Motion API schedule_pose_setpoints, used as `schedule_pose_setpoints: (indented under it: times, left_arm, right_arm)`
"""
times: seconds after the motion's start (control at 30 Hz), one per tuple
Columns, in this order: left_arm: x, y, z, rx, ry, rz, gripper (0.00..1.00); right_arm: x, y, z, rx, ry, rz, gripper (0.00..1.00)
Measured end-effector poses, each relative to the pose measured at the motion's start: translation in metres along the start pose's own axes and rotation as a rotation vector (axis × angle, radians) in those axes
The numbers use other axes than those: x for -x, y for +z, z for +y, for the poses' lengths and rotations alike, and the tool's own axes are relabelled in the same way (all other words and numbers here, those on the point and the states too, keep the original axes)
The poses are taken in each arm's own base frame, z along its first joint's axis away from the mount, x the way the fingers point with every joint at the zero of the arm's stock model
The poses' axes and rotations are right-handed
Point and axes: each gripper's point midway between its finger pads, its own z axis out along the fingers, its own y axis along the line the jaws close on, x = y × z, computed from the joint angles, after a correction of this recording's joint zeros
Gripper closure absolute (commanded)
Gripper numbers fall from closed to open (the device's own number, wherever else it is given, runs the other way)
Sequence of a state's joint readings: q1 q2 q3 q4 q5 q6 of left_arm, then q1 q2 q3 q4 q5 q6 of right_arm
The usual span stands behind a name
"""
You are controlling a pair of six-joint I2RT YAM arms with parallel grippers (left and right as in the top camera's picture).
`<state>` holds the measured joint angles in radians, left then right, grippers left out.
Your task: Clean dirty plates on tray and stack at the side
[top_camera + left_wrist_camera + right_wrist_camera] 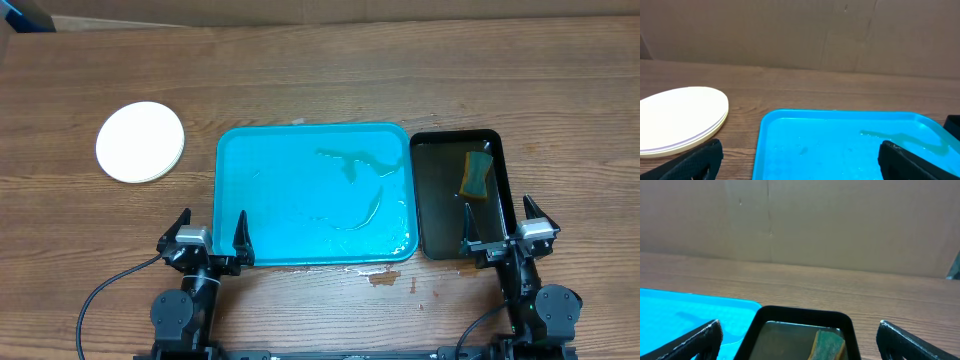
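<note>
Two grippers sit nearest you, both by the turquoise tray's [270, 180] near edge. Your left gripper [213, 222] straddles the tray's near left corner, jaws spread wide and gripping nothing. Your right gripper [498, 215] is off the tray's near right corner, over the near end of the black tray [435, 215], and its jaws are equally wide with nothing held. A black cable [100, 292] loops on the wooden table [320, 70] to the near left of the tray. A small brown stain [385, 277] marks the table just in front of the tray's near right corner.

The tray lies flat with its long axis running left to right. It carries no plates, only wet streaks [355, 165] toward its far right part. Just beside its right edge, the black tray runs the other way, near to far, with a green and yellow sponge [477, 174] in its far half, also lengthwise near to far.

Your stack of plates [140, 141] rests on the table well apart from the tray, off its far left corner, white face up. How many are in it you cannot tell. A cardboard wall [840, 35] closes off the table's far side.
</note>
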<state>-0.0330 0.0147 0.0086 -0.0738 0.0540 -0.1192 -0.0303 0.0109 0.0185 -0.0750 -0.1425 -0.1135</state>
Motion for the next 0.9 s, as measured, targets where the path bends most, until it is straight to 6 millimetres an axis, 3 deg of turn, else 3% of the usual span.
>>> schedule_pose_setpoints:
  times: [0.9]
  left_arm:
    - [-0.0001, 0.0000, 0.0011, 0.007, 0.018, 0.000, 0.00]
  right_arm:
    - [0.0000, 0.0000, 0.0001, 0.000, 0.000, 0.000, 0.00]
